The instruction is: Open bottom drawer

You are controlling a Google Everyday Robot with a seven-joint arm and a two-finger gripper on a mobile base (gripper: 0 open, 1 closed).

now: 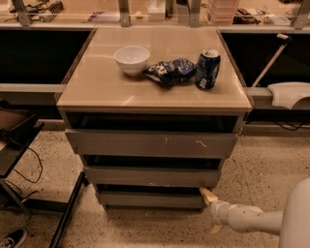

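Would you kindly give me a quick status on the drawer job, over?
Gripper open, low at right end of bottom drawer. Drawer not pulled out. Nothing between them.

Speckled terrazzo floor [261,164], pale with dark flecks. Beige worktop [97,92] at centre, glossy, warm overhead light reflecting off it. Behind: long counter [72,19] with clutter, metal posts [125,12] rising from it, black recesses beneath. Left: black stand [14,131], cable [34,164] trailing down; shoe [12,239] in corner. Right: white housing [288,94] on ledge. Low right, just above floor: end effector [208,211], fingers [208,194] spread.
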